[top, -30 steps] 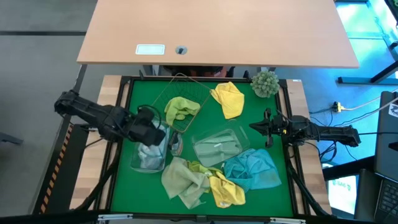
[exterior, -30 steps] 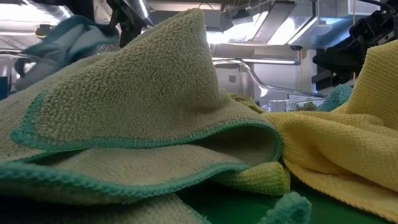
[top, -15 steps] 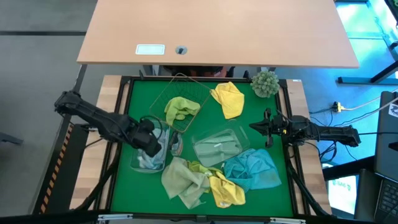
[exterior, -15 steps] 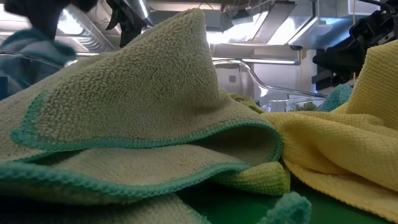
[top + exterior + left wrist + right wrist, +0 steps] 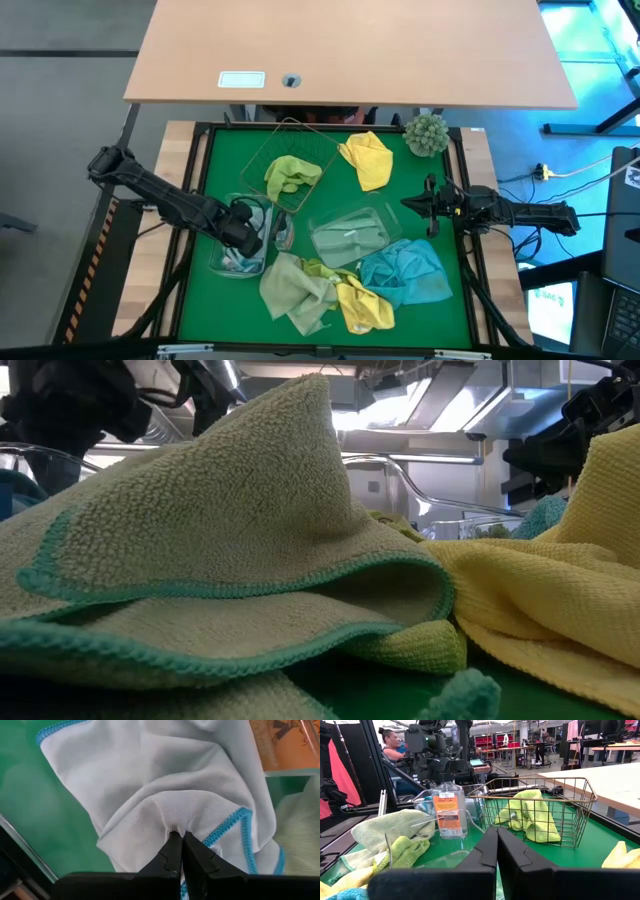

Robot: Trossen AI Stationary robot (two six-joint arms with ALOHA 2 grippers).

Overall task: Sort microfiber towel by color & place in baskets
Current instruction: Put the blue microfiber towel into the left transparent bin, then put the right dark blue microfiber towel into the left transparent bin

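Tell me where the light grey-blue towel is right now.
In the high view, the light grey-blue towel is on the table's left side, pinched in the left end effector inside the clear plastic tub, beside the wire basket.

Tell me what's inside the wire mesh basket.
One crumpled lime green towel lies in the wire mesh basket. Whatever might sit beneath its folds is covered, though nothing else shows through the mesh.
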